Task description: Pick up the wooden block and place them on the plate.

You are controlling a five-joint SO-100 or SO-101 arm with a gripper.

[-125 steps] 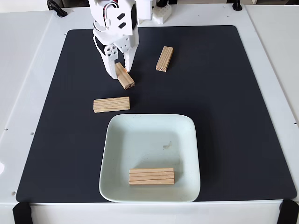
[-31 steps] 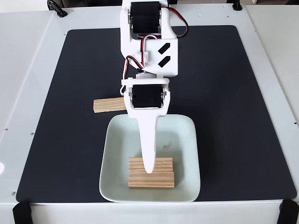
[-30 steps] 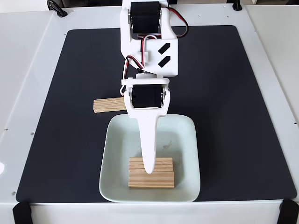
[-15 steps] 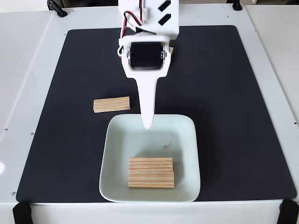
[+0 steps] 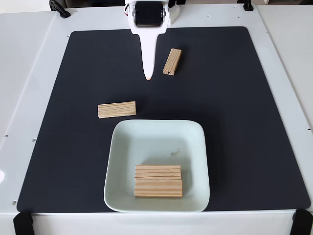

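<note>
The pale green plate (image 5: pixel 194 147) sits near the front of the black mat. On it lie two wooden blocks side by side, one (image 5: pixel 157 171) just behind the other (image 5: pixel 158 188). A third block (image 5: pixel 117 109) lies on the mat off the plate's far left corner. A fourth (image 5: pixel 172 61) lies further back, just right of my gripper (image 5: pixel 148 76). The gripper's white fingers (image 5: pixel 148 54) reach forward from the arm's base as one narrow prong, shut and holding nothing.
The black mat (image 5: pixel 244 98) covers most of the white table (image 5: pixel 29 73). The arm's base (image 5: pixel 149 12) stands at the mat's far edge. Black clamps (image 5: pixel 22 223) sit at the table's front corners.
The arm has drawn back from over the plate to the far edge of the mat. The block it carried now lies on the plate beside the first one.
</note>
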